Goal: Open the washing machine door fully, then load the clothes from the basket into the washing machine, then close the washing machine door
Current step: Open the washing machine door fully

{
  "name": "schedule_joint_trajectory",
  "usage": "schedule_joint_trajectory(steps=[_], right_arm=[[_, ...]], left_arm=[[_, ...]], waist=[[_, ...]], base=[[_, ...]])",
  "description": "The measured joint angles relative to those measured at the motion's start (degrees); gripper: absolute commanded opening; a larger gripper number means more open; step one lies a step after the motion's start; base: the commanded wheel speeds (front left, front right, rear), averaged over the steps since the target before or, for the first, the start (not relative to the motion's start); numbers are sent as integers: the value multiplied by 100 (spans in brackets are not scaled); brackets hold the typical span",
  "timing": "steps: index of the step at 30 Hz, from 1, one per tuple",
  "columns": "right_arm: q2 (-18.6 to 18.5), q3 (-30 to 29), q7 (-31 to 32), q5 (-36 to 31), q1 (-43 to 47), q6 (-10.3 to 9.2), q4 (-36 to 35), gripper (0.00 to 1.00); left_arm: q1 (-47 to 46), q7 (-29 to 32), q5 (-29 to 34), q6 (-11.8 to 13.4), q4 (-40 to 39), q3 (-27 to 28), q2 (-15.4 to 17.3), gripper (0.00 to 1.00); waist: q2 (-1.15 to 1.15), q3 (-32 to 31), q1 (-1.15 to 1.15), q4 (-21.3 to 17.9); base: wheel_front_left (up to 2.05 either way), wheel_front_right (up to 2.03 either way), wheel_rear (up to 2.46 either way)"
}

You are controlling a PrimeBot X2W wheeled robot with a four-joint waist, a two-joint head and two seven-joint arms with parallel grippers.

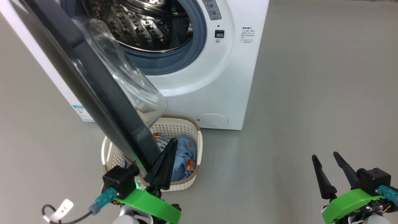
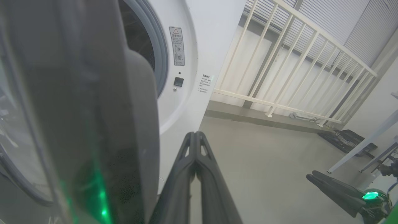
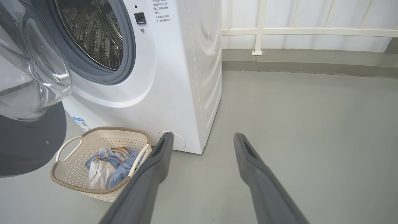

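Note:
The white washing machine (image 1: pixel 217 77) stands with its steel drum (image 1: pixel 146 25) showing. The washing machine door (image 1: pixel 93 81) hangs swung out toward me, black rim and glass bowl over the basket (image 1: pixel 174 127). Light-blue clothes (image 1: pixel 183 155) lie in the basket (image 3: pixel 71 146), also seen as clothes (image 3: pixel 108 165) in the right wrist view. My left gripper (image 1: pixel 172 143) is shut on nothing, right beside the door rim's lower edge (image 2: pixel 77 109); whether it touches the rim I cannot tell. My right gripper (image 1: pixel 325 155) is open above bare floor to the right, well away from the machine (image 3: pixel 174 77).
Grey floor (image 1: pixel 311 93) stretches to the machine's right. A white railing (image 2: pixel 295 62) runs behind it, with table legs (image 2: pixel 357 152) and dark gear (image 2: pixel 348 140) on the floor beyond. A tagged cable (image 1: pixel 62 208) hangs by my left wrist.

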Motion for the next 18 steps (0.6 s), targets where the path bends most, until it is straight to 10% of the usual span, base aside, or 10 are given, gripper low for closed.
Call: schedule_joint_trajectory(steps=[18], right_arm=[[0, 43, 0, 0, 20, 0, -45, 100]], left_arm=[[665, 1, 266, -22, -247, 521, 19, 0]], waist=[[0, -37, 0, 394]], base=[[0, 0, 0]])
